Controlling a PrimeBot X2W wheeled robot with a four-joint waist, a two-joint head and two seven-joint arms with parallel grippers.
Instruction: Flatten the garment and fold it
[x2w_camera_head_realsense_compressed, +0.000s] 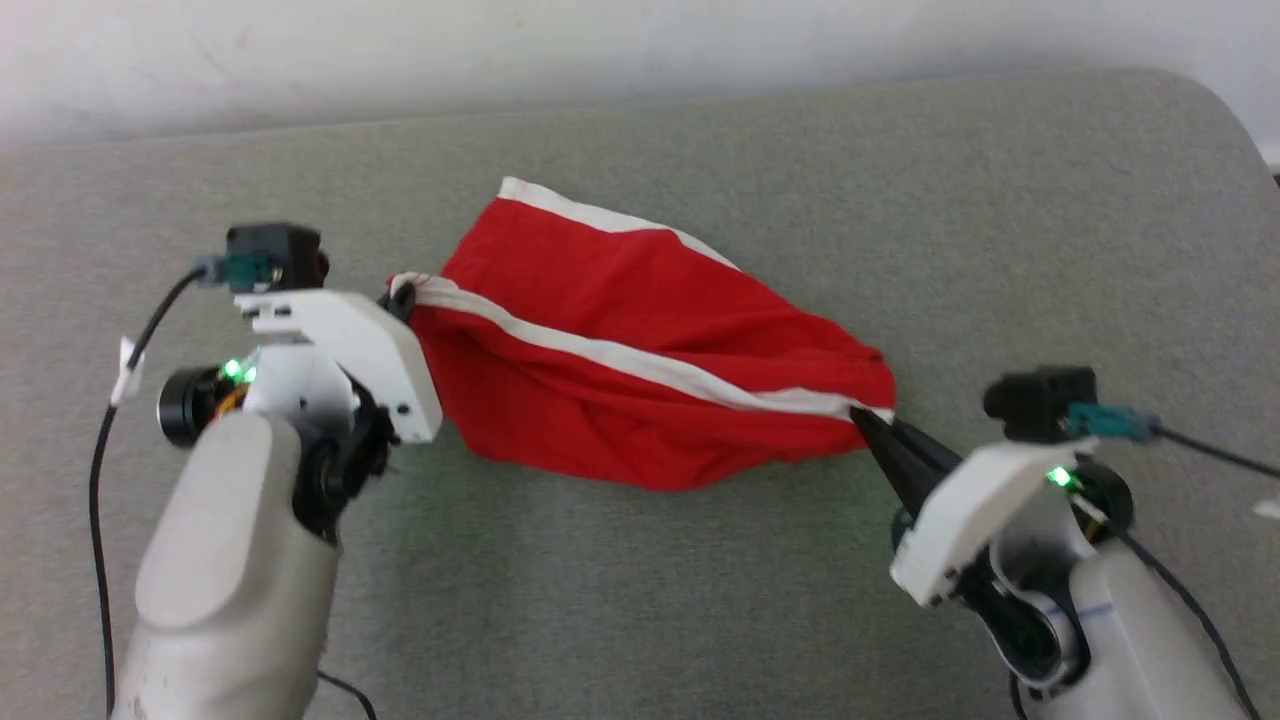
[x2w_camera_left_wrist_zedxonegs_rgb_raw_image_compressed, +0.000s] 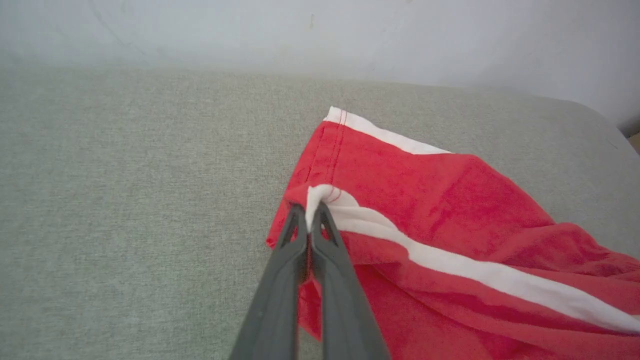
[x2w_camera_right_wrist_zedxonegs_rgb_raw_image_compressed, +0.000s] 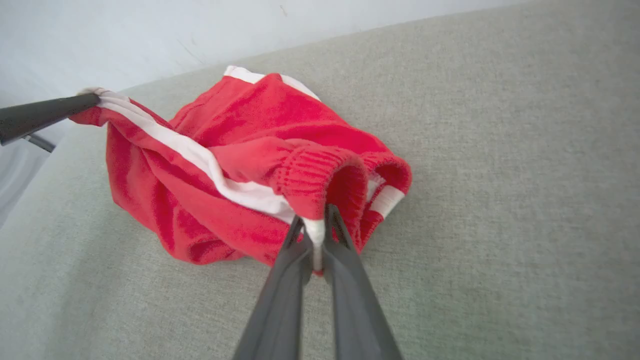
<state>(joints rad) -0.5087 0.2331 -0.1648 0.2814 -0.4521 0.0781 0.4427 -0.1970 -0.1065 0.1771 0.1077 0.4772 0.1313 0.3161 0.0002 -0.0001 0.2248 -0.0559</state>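
The pale left forearm (x2w_camera_head_realsense_compressed: 230, 560) sits at the lower left of the head view. Beyond it the left gripper (x2w_camera_head_realsense_compressed: 400, 297) is clenched on the hem end of a wide white side stripe (x2w_camera_head_realsense_compressed: 620, 355). In the left wrist view its two dark fingers (x2w_camera_left_wrist_zedxonegs_rgb_raw_image_compressed: 280, 280) press together with the white corner nipped at their tips. At the lower right of the head view the right gripper (x2w_camera_head_realsense_compressed: 862, 418) is likewise closed on cloth, grasping the stripe's other end at the ribbed elastic waistband (x2w_camera_right_wrist_zedxonegs_rgb_raw_image_compressed: 310, 170).

Between them the garment (x2w_camera_head_realsense_compressed: 600, 270), thin red sports shorts, lies mid-frame on the grey woven cushion surface (x2w_camera_head_realsense_compressed: 700, 600). The stripe runs fairly taut from upper left to lower right. The red cloth bunches and sags beside it, and its lower folds rest on the surface.

The step in hand looks like flattening, with the fold not yet begun. To do it well, the robot would probably draw the two grippers apart along the line of the stripe, just until the slack goes. It would then lower both ends together so that the loose red cloth spreads out rather than piling under the stripe. Each pinch holds only a small bite of thin fabric, so a sharp tug could pull a corner free. An even, level pull seems safest.
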